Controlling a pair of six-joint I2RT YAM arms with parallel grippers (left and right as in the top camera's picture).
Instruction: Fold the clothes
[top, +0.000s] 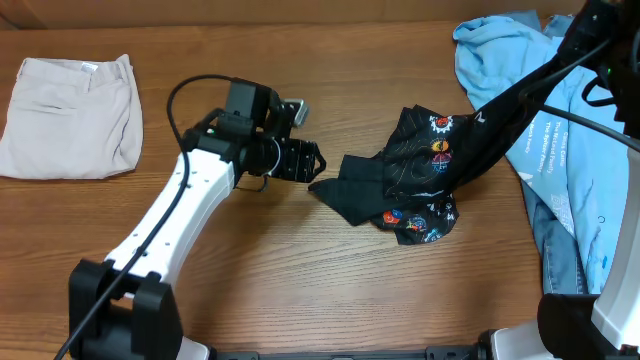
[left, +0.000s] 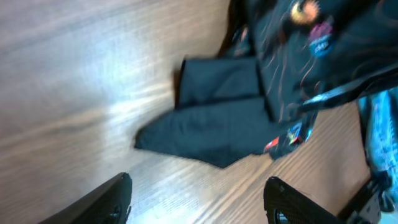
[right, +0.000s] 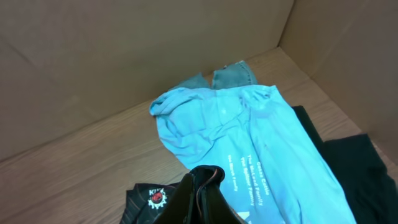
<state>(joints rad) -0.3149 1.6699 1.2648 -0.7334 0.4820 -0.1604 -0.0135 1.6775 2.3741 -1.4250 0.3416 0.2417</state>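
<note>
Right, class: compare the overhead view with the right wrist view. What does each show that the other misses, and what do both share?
Only the overhead view shows the folded beige trousers at the far left of the table and the left gripper, open beside a sleeve of the black shirt. Only the right wrist view shows the corner where the brown walls meet behind the table. Both show the black shirt with its colourful logos and the light blue shirt with white lettering.
</note>
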